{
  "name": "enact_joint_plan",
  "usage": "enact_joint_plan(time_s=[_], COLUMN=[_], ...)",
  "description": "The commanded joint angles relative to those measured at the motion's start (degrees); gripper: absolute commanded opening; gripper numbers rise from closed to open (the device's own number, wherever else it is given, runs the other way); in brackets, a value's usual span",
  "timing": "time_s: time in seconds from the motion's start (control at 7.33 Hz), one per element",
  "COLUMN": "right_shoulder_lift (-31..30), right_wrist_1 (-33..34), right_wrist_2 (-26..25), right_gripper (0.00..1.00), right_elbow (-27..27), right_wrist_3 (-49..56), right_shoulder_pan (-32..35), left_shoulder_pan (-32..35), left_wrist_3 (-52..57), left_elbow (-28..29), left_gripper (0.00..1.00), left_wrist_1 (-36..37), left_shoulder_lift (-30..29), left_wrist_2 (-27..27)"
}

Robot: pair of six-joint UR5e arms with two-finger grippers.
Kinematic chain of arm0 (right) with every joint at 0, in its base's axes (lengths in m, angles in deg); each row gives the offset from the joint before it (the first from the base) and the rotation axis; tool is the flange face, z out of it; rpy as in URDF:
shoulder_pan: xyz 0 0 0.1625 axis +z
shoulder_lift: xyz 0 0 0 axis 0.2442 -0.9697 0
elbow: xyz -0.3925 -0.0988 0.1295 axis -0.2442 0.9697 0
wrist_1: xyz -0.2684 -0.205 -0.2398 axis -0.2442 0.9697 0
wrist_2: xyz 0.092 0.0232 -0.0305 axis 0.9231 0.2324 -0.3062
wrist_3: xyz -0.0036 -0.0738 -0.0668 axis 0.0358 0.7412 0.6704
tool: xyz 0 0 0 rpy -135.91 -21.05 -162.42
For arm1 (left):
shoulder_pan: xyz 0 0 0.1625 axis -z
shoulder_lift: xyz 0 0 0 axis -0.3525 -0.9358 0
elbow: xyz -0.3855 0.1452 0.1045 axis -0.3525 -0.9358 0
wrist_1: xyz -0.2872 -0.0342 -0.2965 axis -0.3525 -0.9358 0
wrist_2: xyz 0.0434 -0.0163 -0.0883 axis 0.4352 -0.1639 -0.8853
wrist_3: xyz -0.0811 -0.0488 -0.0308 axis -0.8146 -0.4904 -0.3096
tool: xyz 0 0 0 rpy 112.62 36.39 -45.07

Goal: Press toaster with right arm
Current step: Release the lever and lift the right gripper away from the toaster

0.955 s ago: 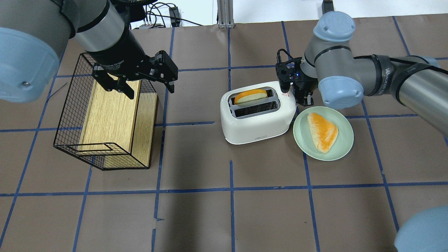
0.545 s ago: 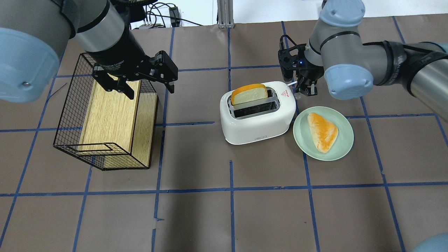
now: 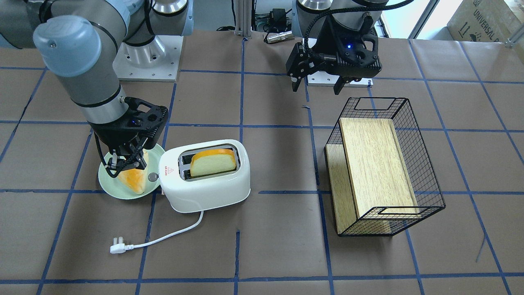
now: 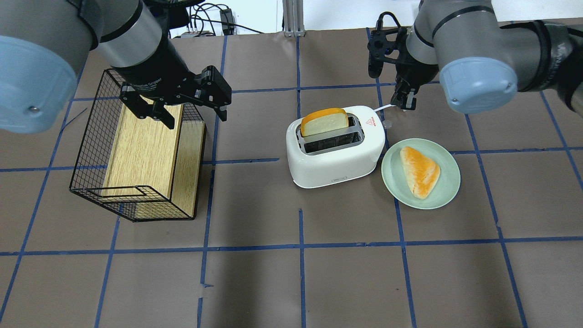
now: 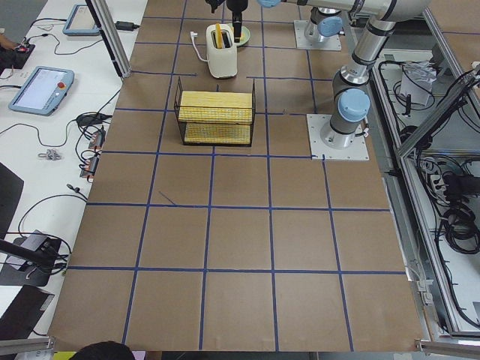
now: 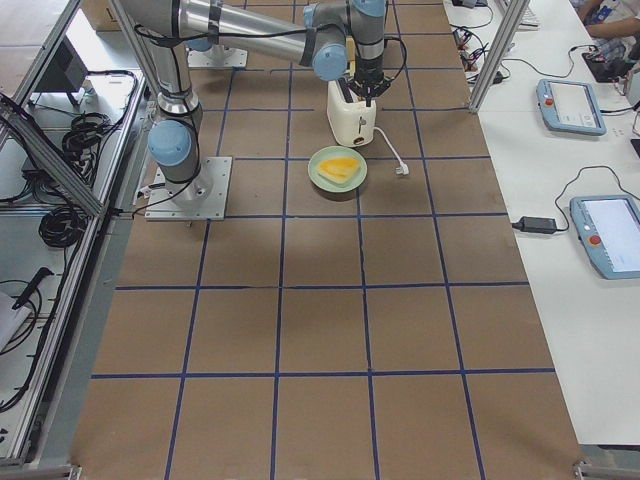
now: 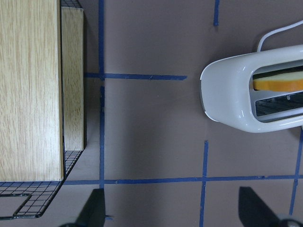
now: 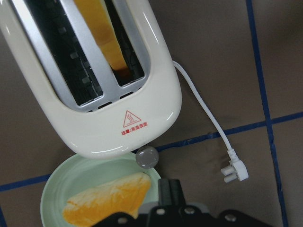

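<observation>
The white toaster (image 4: 337, 155) stands mid-table, its end with the red triangle label and grey knob (image 3: 153, 177) facing the plate. An orange-crusted bread slice (image 4: 324, 122) stands raised out of its far slot. My right gripper (image 4: 404, 105) is shut and empty. It hangs in the air above and beside the toaster's knob end, apart from it, as the front view (image 3: 123, 166) shows. The right wrist view looks down on the toaster (image 8: 156, 109) and knob (image 8: 146, 157). My left gripper (image 4: 195, 114) is open and empty above the basket.
A pale green plate (image 4: 451, 191) with a bread wedge (image 4: 420, 172) lies right beside the toaster's knob end. The toaster's white cord and plug (image 3: 118, 248) trail over the table. A black wire basket (image 4: 89, 146) holding a wooden block (image 4: 141, 150) lies at the left.
The bread slice has risen from low in the slot to standing well out of it. My right gripper has lifted up and back from the toaster's end. The left arm has not moved.
</observation>
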Motion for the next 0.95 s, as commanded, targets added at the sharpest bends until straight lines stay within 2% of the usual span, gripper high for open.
enact_joint_plan(time_s=[0.0,0.14,0.27,0.41,0.68,0.82], right_shoulder_lift=[-2.53,-2.79,-2.71,-2.01,-0.69,-1.12], right_wrist_1=[-7.82,-9.52,-15.8,-18.65,-23.32,-26.91], right_wrist_2=[-5.63,-6.1,-5.76,-4.89,2.81,1.72], right_gripper=[0.12,0.16,0.15,0.15,0.17,0.53], right_elbow=[2.13,4.31,8.08,11.86,17.84,18.31], right_wrist_3=[-18.39,-22.2,-32.42,-41.13,-57.66,-58.87], right_shoulder_pan=[0.67,1.45,1.64,1.99,0.77,0.93], left_shoulder_pan=[0.0,0.0,0.0,0.0,0.0,0.0], left_wrist_3=[0.0,0.0,0.0,0.0,0.0,0.0], left_elbow=[-0.05,-0.05,-0.05,0.04,-0.05,0.04], left_gripper=[1.0,1.0,1.0,1.0,1.0,1.0], left_wrist_1=[0.0,0.0,0.0,0.0,0.0,0.0], left_shoulder_lift=[0.0,0.0,0.0,0.0,0.0,0.0], left_wrist_2=[0.0,0.0,0.0,0.0,0.0,0.0])
